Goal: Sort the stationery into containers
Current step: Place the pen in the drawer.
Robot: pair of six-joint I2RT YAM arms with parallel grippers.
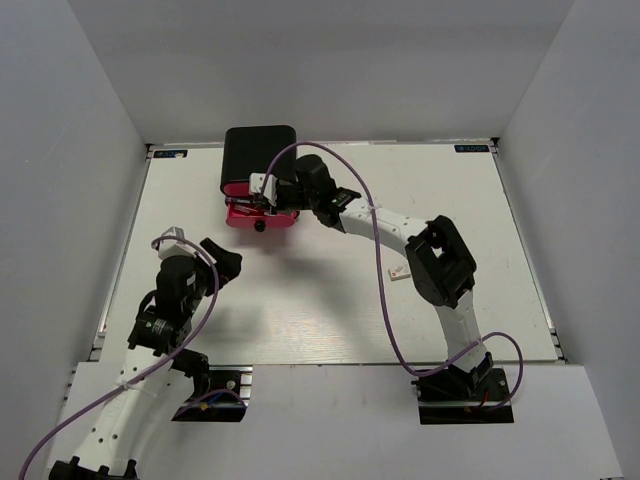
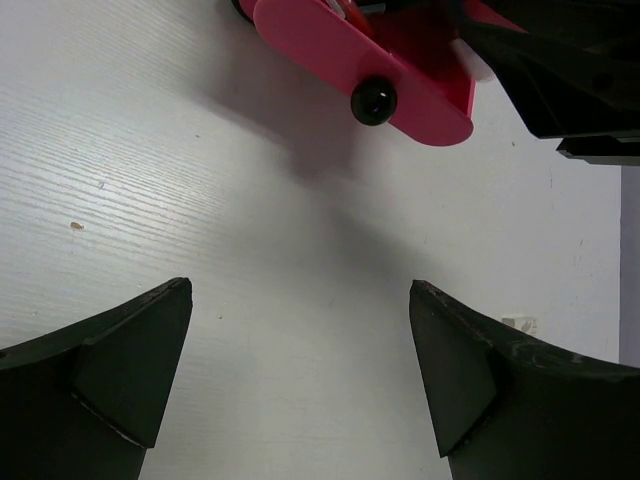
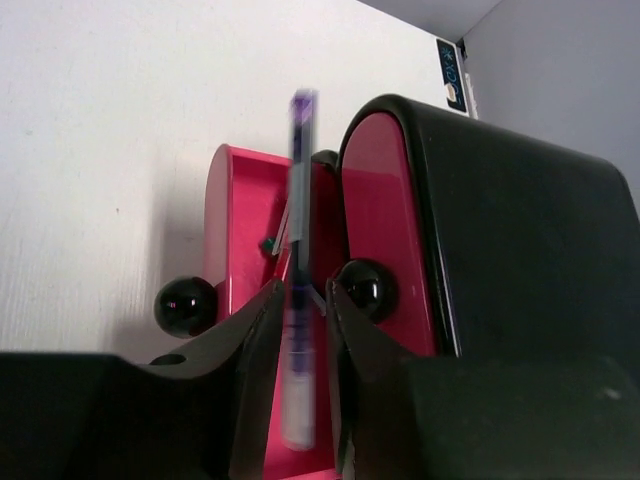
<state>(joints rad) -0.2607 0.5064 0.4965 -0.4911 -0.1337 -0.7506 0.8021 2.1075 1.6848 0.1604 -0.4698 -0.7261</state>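
Two pincers, both parted. Above the pulled-out pink plastic drawer point(image 3: 222, 230) of the black rounded box point(image 3: 520, 250): right pincer point(image 3: 303, 300), tips a little wider than the thin blurred pen point(image 3: 300, 200), purple at its far end, lengthwise between them over the drawer's inside. Before the box's front, above bare white counter point(image 2: 150, 150): left pincer point(image 2: 300, 300), spread wide, holding nothing.

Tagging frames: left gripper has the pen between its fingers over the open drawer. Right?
No: the right gripper has the pen between its fingers over the open drawer, per the right wrist view. The left gripper is open and empty.
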